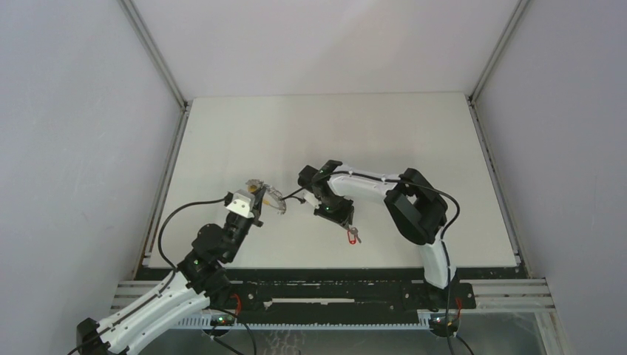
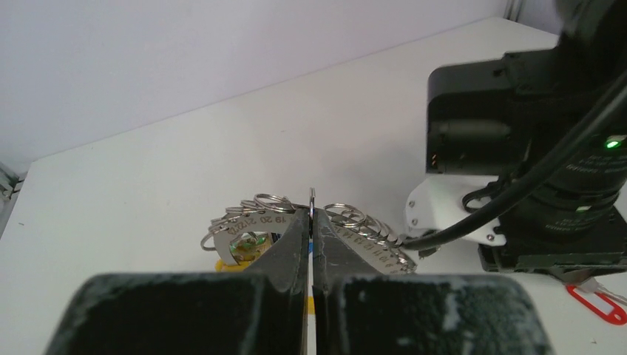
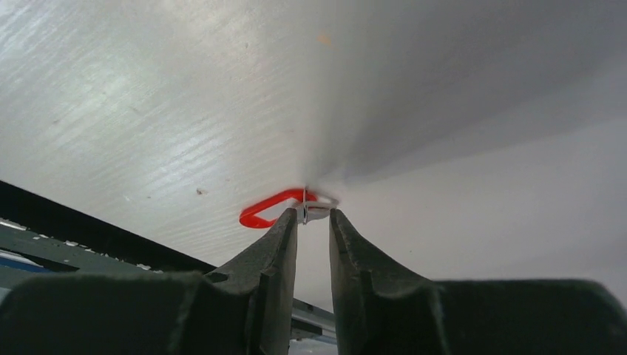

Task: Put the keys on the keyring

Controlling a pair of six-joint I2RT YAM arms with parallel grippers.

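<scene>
The left gripper (image 2: 312, 216) clamps the keyring (image 2: 260, 222); right gripper (image 3: 314, 216) stands parted over the red key (image 3: 250, 218) on the counter (image 1: 333, 133).

Bright, even light; soft shadows — close foregrounds blurred

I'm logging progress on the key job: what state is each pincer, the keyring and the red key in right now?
left pincer: shut on the keyring.
keyring: held in the left pincer, its small rings fanned out to both sides.
right pincer: jaws slightly apart, tips right at the red key.
red key: lying on the table, not on the keyring.
</scene>
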